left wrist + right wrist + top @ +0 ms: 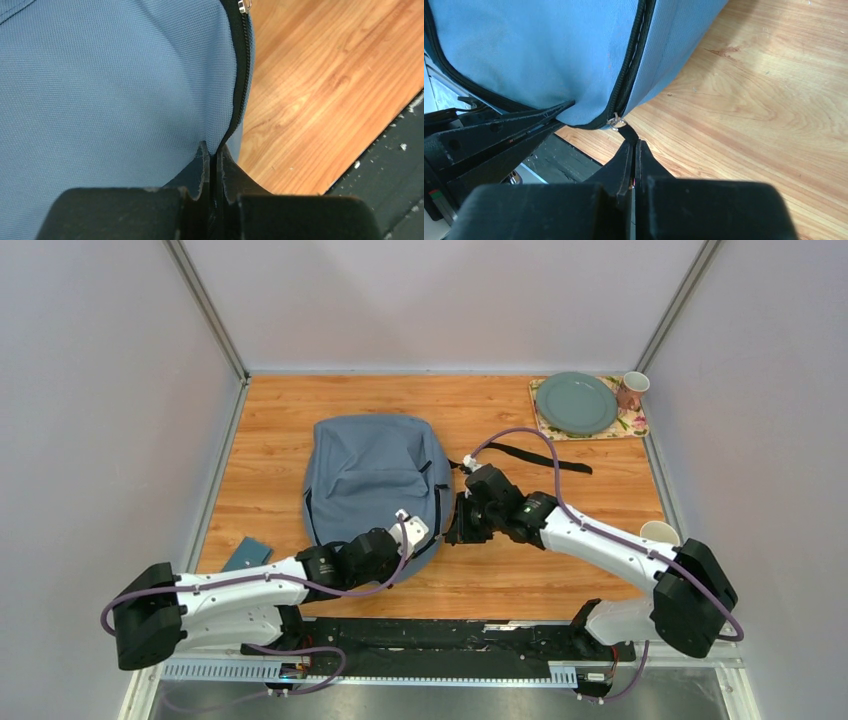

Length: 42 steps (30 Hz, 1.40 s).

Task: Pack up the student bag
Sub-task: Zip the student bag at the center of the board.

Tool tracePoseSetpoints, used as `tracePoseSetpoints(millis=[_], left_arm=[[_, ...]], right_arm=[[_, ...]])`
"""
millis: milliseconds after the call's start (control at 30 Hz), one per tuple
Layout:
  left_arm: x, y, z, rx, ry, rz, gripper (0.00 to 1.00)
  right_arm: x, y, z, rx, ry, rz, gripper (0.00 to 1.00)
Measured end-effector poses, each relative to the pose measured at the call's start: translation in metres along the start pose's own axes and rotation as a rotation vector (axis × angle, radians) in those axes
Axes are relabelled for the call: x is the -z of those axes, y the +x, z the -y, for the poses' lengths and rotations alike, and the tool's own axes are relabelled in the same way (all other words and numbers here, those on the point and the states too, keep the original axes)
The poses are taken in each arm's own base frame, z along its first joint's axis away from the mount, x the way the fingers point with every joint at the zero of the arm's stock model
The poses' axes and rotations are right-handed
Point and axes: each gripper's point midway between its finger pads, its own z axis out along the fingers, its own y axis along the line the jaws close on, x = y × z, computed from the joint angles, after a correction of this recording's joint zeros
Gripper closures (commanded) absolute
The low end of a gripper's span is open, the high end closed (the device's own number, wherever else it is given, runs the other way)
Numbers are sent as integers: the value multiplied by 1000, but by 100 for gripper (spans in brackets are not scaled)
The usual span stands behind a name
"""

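Observation:
The student bag (pixel 368 475), soft grey-blue fabric with dark zips, lies flat in the middle of the wooden table. My left gripper (pixel 424 536) is at its near right corner. In the left wrist view, the left gripper (pixel 214 150) is shut on the bag's edge, with the black zip tape (pixel 242 75) running down between the jaws. My right gripper (pixel 456 527) sits just right of that corner. Seen from the right wrist, the right gripper (pixel 634 144) is shut on the black pull tab (pixel 627 133) under the metal zip slider (pixel 615 121).
A black strap (pixel 530 454) trails right from the bag. A green plate (pixel 576 402) on a floral mat and a cup (pixel 632 390) stand at the back right. A white cup (pixel 660 532) is by the right arm. A dark blue flat item (pixel 247 553) lies near left.

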Motion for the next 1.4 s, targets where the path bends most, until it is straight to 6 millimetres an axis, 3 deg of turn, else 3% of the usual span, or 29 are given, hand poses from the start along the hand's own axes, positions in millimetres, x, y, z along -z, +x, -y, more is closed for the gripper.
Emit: tracePoseSetpoints(millis=[333, 400, 433, 467, 633, 767, 1000, 1200, 1300, 1333, 1400], left_arm=[[15, 17, 10, 67, 87, 50, 98], [18, 15, 11, 87, 93, 66, 80], [19, 14, 11, 97, 94, 73, 59], [20, 13, 11, 104, 92, 78, 51], [23, 20, 13, 140, 96, 50, 28], [23, 9, 12, 141, 88, 72, 23], [10, -45, 24, 109, 123, 164, 21], [-15, -51, 34, 68, 145, 135, 22], [-26, -42, 35, 56, 137, 106, 47], [-29, -41, 33, 52, 127, 104, 62], [-34, -41, 30, 56, 108, 104, 76]], right_arm=[[-4, -18, -1, 8, 42, -9, 100], [-4, -20, 2, 2, 49, -13, 100], [-4, -21, 2, 1, 48, -14, 100], [-3, -21, 2, 1, 46, -16, 100], [-4, -26, 7, -10, 50, -2, 100], [-5, -16, 14, -20, 51, -11, 100], [0, -10, 14, -25, 37, -11, 100], [4, -11, 10, -19, 23, -2, 100], [4, -11, 10, -17, 23, -3, 100], [4, -11, 10, -17, 23, -4, 100], [4, -10, 10, -17, 25, -5, 100]])
